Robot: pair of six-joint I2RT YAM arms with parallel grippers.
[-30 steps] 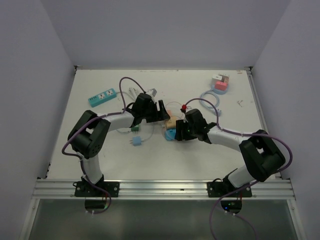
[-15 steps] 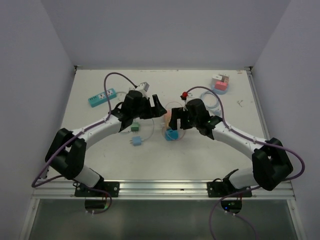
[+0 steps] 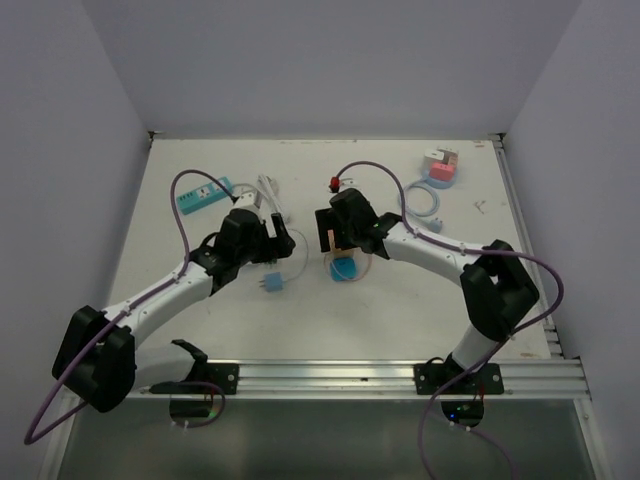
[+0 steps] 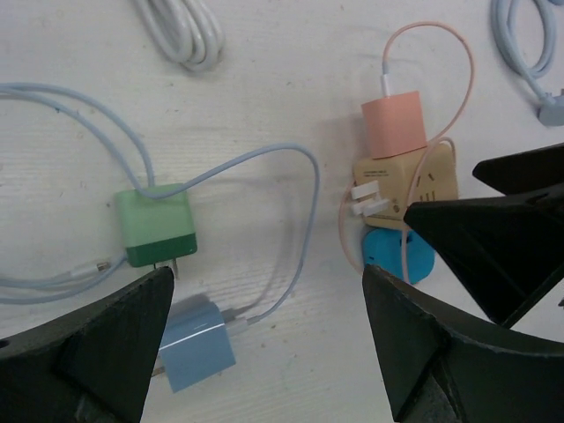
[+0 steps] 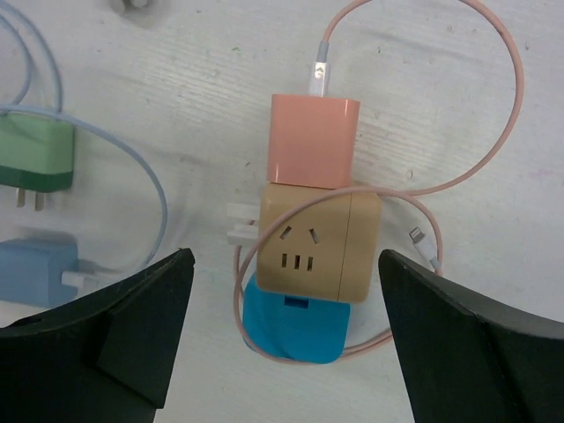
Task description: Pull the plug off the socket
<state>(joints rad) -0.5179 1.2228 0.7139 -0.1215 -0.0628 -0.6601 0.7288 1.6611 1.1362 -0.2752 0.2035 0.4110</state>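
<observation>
The white desk (image 3: 400, 305) is closed in by pale walls at its left, far and right edges, and a metal rail runs along its near edge. Open surface lies in a band along the near edge and down the right edge. Most of the clutter sits in the middle and toward the far edge.

The left arm (image 3: 160, 290) reaches in from the near left corner and the right arm (image 3: 440, 250) from the near right, and they meet over the desk's middle. A teal power strip (image 3: 203, 194) lies near the far left corner.

The tan socket (image 5: 308, 251) rests at the middle of the desk. The pink plug (image 5: 315, 139) is seated on its far side and a blue plug (image 5: 295, 328) on its near side. A pink cable (image 5: 493, 106) loops around them toward the right edge.

The right gripper (image 5: 284, 257) hangs with its jaws spread wide, and the socket is centred between them, untouched. The left gripper (image 4: 267, 282) is also spread wide. The socket cluster lies just off the tip of its right-hand finger.

A green charger (image 4: 156, 225) and a light-blue charger (image 4: 196, 342) lie by its left-hand finger, toward the desk's left edge.
</observation>
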